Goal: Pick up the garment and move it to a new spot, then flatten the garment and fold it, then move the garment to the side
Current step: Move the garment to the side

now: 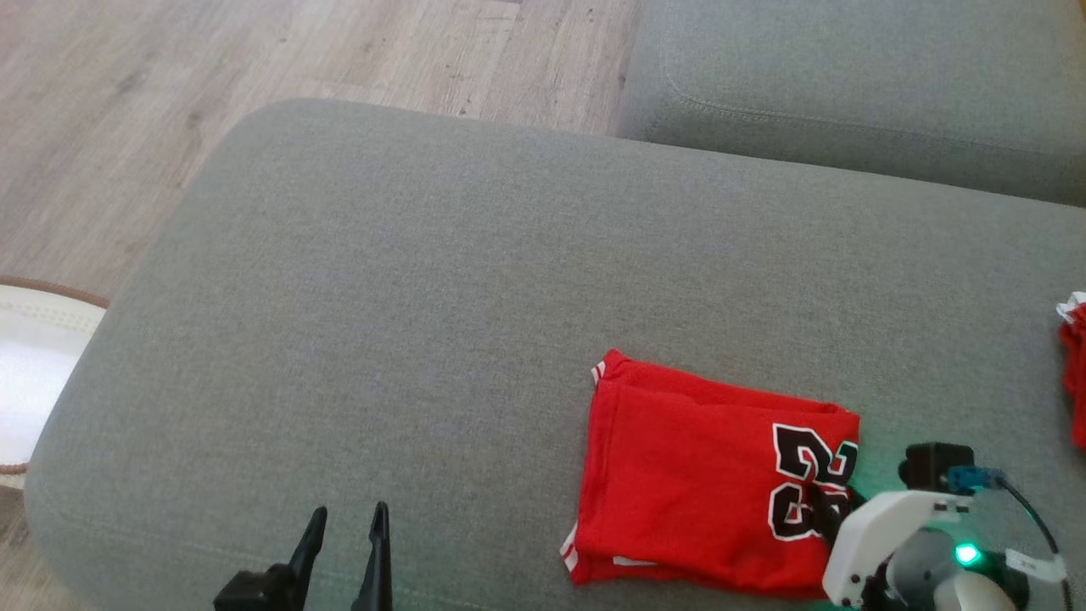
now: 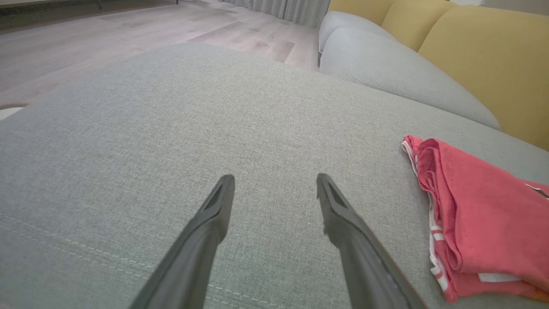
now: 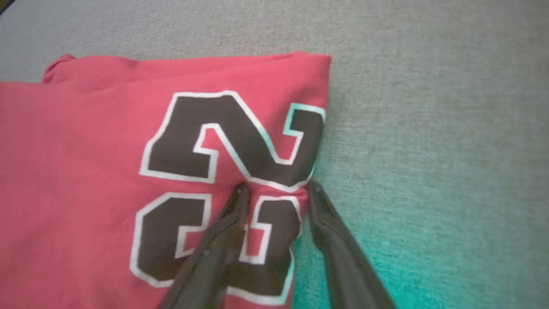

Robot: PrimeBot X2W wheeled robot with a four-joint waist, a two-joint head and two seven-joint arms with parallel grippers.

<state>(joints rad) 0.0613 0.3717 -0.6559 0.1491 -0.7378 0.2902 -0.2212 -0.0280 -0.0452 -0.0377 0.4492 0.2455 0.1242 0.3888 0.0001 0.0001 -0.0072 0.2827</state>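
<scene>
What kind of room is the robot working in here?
Most likely a home living room: a grey upholstered sofa seat, yellow back cushions behind it, and a wood-look plank floor.

- The garment (image 1: 704,484) lies on the seat cushion (image 1: 441,297), right of centre, near the front.
- The left gripper (image 1: 351,507) sits well left of it.
- The right gripper (image 3: 278,185) straddles its right edge, perhaps touching.

Head view looks steeply down on the grey woven sofa cushion (image 1: 424,280). Left wrist view skims low across it toward yellow upholstered backrests (image 2: 484,56). Right wrist view sits close above the folded red jersey with black numerals (image 3: 85,150), shared by all three views.
</scene>
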